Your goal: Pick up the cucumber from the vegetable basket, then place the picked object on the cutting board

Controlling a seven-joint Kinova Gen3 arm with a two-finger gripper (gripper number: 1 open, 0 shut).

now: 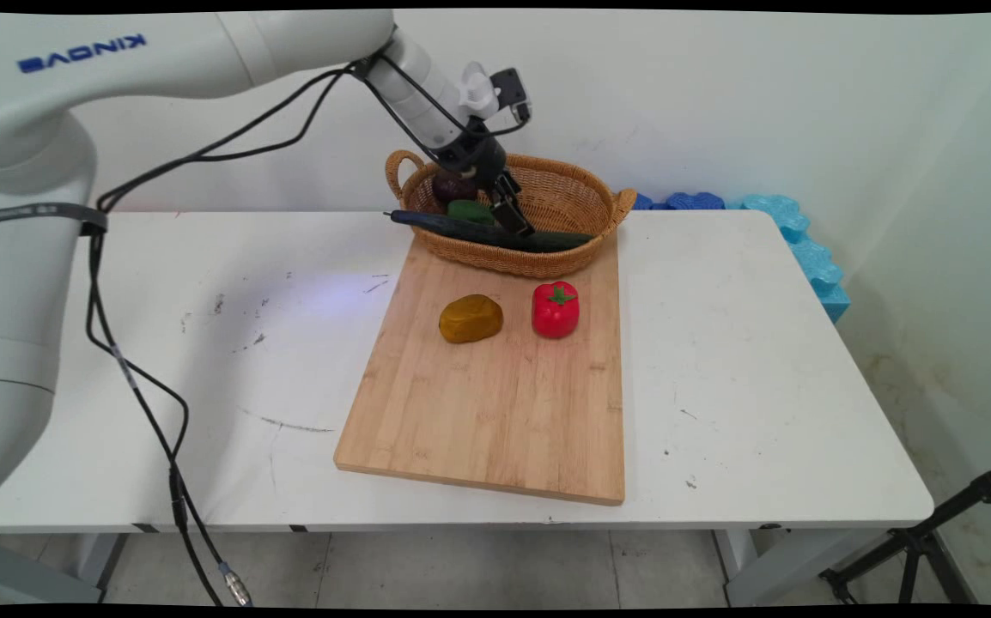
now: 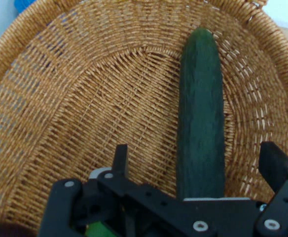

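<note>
**Pincer spread over the cucumber in the basket**

Black fingers (image 2: 120, 157) of the pincer (image 2: 198, 163) rise close before the hand camera, spread wide, one on each side of a long dark green cucumber (image 2: 201, 113). They stand clear of its skin and hold nothing. In the main view the pincer (image 1: 514, 215) reaches down into a woven basket (image 1: 568, 202) at the far end of a wooden cutting board (image 1: 495, 378). The cucumber (image 1: 478, 230) lies across the basket, its left tip poking out over the rim and its right end resting against the inside wall. Just behind the pincer in the basket sit a small green vegetable (image 1: 470, 211) and a dark purple one (image 1: 452, 186), partly hidden by the arm.

Nearer the camera, on the board, a brownish-yellow potato (image 1: 471, 318) and a red bell pepper (image 1: 556, 309) lie side by side, apart from each other and from the basket. The board rests on the white table (image 1: 762, 386), with black cables (image 1: 130, 378) hanging at the left. Blue foam pieces (image 1: 805, 240) line the wall beyond the table's far right corner.
</note>
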